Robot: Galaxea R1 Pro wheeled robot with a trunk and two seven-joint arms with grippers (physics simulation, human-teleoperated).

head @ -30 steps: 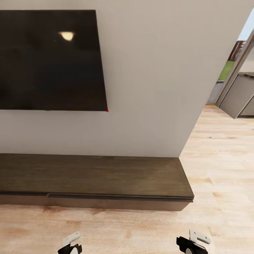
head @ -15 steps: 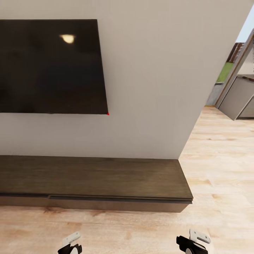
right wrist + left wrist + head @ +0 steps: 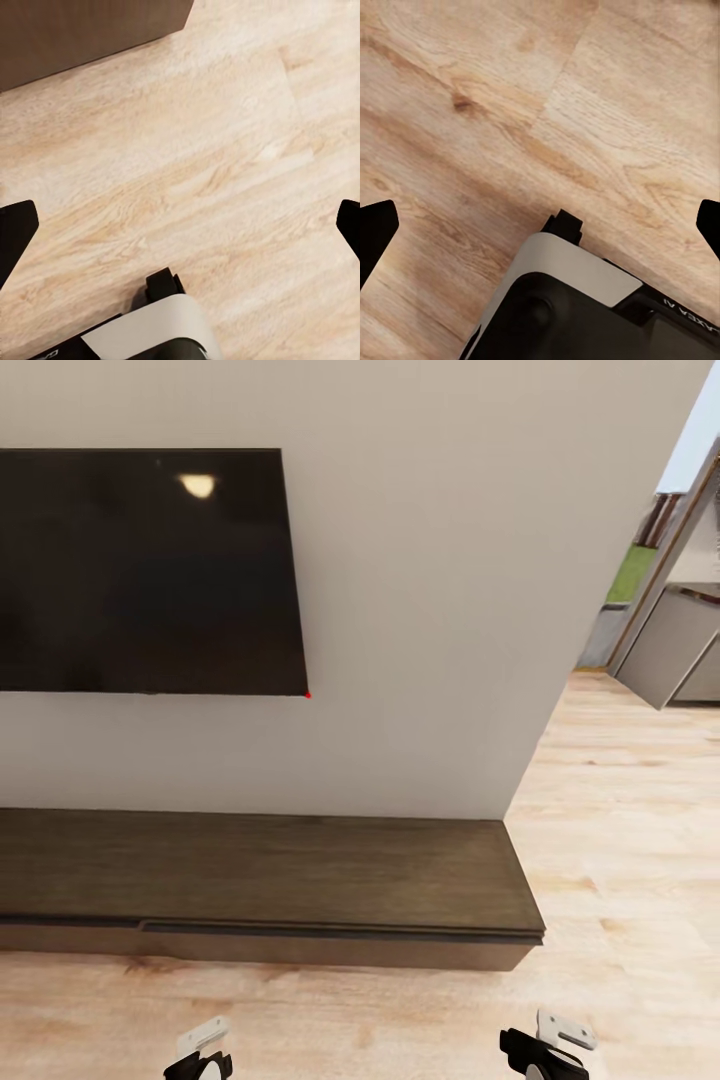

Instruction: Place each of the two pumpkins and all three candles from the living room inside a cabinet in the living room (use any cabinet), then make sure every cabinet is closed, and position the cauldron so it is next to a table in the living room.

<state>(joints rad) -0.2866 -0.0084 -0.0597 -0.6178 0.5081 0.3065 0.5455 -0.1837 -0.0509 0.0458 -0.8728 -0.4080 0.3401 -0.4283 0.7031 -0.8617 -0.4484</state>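
The cabinet (image 3: pixel 270 880) stands against the wall under the television (image 3: pixel 140 570), drawers shut. Its fronts are rigid, flat and handleless; grip likely at the top edge. Left tool (image 3: pixel 540 225) and right tool (image 3: pixel 180 225) spread wide, empty.

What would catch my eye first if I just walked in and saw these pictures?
Probably the big black screen on the pale wall, a lamp's glare on its glass. Below it runs the long, low dark-brown cabinet, its fronts shut, on a light wood plank floor. To the right, a doorway opens onto another room.
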